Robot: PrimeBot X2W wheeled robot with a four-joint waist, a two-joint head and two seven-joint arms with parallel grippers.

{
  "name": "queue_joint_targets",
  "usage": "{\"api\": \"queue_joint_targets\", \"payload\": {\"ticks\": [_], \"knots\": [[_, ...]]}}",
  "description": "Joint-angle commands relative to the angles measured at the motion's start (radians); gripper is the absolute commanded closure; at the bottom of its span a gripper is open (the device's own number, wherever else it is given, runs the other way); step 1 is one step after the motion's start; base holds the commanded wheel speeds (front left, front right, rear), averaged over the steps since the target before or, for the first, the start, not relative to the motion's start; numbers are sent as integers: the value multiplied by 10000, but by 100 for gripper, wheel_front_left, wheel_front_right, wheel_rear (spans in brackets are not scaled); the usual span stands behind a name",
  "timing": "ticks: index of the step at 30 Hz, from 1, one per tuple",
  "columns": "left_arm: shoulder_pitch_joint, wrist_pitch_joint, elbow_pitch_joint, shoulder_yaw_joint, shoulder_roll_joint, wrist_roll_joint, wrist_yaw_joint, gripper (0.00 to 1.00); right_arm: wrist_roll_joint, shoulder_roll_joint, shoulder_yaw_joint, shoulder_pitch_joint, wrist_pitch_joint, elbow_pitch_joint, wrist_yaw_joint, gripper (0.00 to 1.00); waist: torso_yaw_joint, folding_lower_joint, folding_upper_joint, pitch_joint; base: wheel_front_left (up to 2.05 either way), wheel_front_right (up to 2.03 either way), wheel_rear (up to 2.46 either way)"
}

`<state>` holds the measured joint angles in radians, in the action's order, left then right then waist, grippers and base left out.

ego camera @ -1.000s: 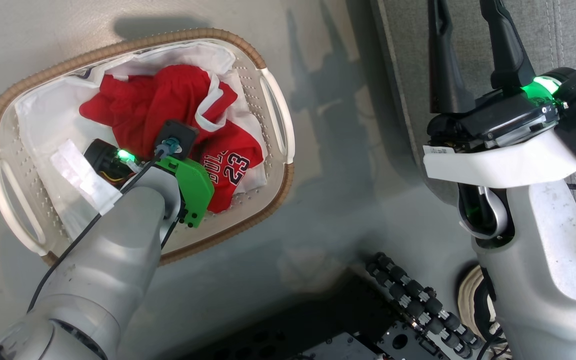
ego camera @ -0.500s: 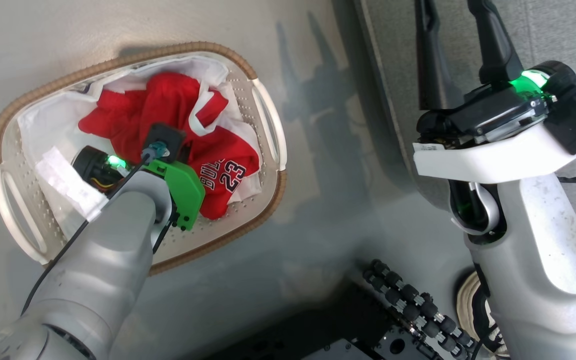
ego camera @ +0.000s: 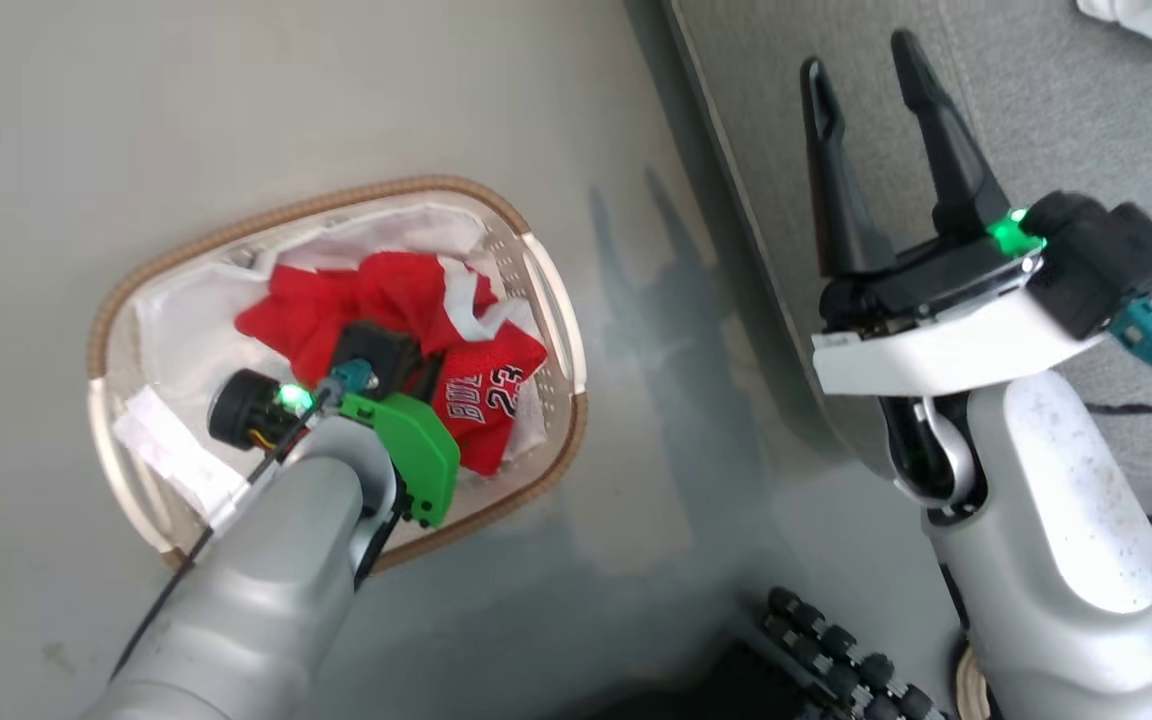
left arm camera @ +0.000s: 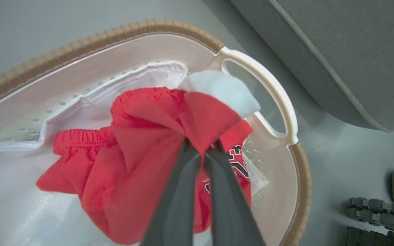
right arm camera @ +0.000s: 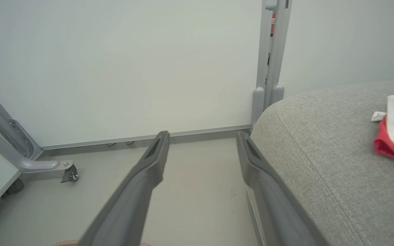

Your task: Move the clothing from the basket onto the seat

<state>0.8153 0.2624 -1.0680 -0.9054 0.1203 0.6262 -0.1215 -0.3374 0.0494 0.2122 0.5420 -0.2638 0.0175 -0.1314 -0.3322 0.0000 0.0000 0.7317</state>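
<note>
One basket (ego camera: 266, 214) stands on the pale floor (ego camera: 236, 100) toward 9 o'clock in the head view; one grey seat (ego camera: 1036, 130) takes up the 1 to 3 o'clock side, apart from the basket. The red clothes (left arm camera: 132, 160) lie heaped on the white liner (left arm camera: 9, 205) inside the basket; two pieces can be told apart, one with black-and-white lettering at the heap's 4 o'clock and one with a gathered waistband at its 9 o'clock; whether there are more I cannot tell. The left gripper (left arm camera: 202, 148) is down in the basket, its two dark fingers pressed nearly together on a raised fold of red cloth, white trim showing at 1 o'clock of the tips. The right gripper (ego camera: 858, 55) hangs over the seat's edge with its two fingers spread wide and nothing between them. In the right wrist view one more red and white bundle (right arm camera: 383, 143) lies on the seat at 3 o'clock.
</note>
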Motion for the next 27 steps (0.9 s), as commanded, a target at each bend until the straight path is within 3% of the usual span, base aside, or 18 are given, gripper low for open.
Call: {"api": "queue_joint_targets", "payload": {"ticks": [1,10,27], "knots": [[-312,32,206,191,76,-77,58,100,96,41,-32,-288,-10,114,14,0,636,0,0,-1193,0,0,0],[-1694,33,1707,1764,-56,-839,87,100,325,44,-220,-1184,-10,583,14,0,1357,0,0,-2768,0,0,0],[-3445,35,4706,4307,-380,-2533,-81,100,583,38,-245,-2371,-10,1174,14,0,2200,0,0,-4750,0,0,0]]}}
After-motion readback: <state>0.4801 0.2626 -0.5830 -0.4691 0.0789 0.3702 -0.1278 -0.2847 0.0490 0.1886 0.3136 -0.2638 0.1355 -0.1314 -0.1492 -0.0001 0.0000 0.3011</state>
